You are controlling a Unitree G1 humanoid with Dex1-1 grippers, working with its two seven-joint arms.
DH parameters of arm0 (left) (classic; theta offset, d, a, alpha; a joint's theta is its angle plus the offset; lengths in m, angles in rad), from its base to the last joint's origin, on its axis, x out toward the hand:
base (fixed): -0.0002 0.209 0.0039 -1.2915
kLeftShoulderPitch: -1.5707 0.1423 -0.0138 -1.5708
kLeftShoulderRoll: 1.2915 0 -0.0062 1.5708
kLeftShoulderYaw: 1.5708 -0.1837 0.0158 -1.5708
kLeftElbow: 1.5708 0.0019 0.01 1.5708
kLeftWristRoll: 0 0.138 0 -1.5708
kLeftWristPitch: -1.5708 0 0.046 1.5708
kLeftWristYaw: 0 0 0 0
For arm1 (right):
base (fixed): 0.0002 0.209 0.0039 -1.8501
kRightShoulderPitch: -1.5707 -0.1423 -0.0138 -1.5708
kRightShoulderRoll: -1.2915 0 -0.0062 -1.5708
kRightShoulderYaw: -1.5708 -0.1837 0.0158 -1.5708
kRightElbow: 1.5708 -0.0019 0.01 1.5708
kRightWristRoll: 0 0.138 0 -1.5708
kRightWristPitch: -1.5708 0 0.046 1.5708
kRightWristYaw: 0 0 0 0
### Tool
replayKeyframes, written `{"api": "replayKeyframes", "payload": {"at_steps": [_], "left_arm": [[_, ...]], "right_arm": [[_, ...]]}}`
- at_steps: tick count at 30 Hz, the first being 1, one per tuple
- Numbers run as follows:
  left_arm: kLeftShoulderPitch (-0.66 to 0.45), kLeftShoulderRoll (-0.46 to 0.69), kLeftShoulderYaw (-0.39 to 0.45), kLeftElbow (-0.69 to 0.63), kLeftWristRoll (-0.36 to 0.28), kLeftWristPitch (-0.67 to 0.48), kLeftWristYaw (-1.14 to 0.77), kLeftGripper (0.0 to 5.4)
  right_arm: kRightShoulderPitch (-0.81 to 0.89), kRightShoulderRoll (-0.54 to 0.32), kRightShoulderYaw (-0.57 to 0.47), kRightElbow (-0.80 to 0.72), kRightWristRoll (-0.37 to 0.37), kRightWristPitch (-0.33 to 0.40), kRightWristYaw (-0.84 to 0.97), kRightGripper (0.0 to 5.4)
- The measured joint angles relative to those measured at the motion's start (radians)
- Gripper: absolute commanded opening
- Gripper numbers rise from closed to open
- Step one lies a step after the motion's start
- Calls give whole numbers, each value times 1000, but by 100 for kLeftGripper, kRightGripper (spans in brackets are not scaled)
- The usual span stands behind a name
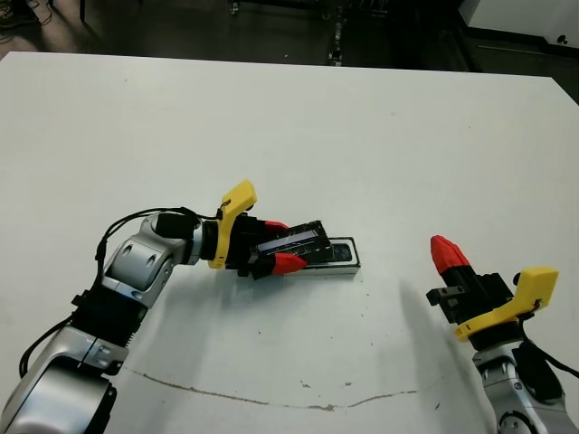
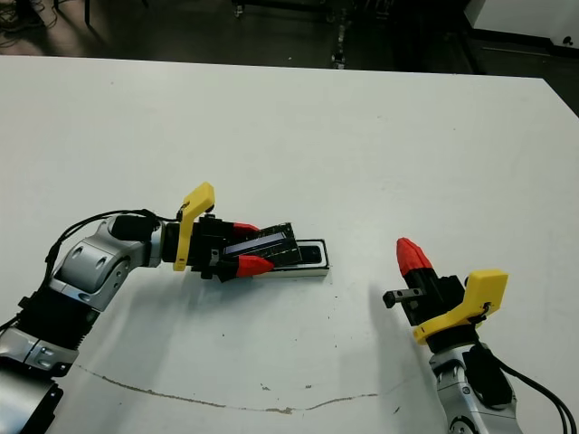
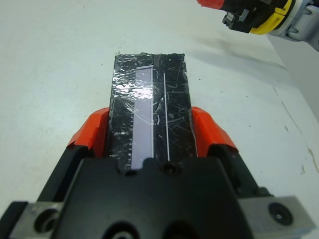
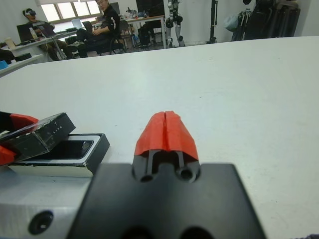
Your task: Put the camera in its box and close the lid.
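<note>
While left claw (image 1: 278,246) pinches lid (image 1: 291,243) — tilted over box (image 1: 342,257) | right claw (image 1: 445,253) pressed together — apart

White counter (image 1: 380,136), scuffed with a thin dark line (image 1: 271,398); seated people (image 4: 107,25) at desks beyond.

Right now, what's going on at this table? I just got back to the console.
The left gripper is clamped on the glossy black rectangular lid with the pale stripe, holding it tilted over the near end of the shallow white-walled box. A dark object, probably the thin black camera bar, lies inside the box. The lid is not yet seated. The right gripper is shut, empty, and off to the side above the white table.
</note>
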Motion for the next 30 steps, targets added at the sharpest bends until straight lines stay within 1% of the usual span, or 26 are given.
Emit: {"api": "replayKeyframes", "payload": {"at_steps": [4, 7, 14, 17, 30], "left_arm": [[0, 0, 0, -5, 1, 7, 1, 316], [-2, -2, -7, 10, 10, -13, 2, 316], [-30, -25, -46, 110, 48, -165, -17, 316], [-49, -36, -67, 146, 69, -197, -27, 316], [-80, -61, -100, 178, 111, -219, -30, 316]], "right_arm": [[1, 0, 0, 0, -1, 1, -5, 0], [1, 0, 0, -1, 0, 1, -8, 0], [6, 0, 3, -4, -1, 1, -11, 0], [6, 0, 3, -5, -1, 1, -12, 0], [9, 0, 5, -6, 7, 3, -15, 0]]}}
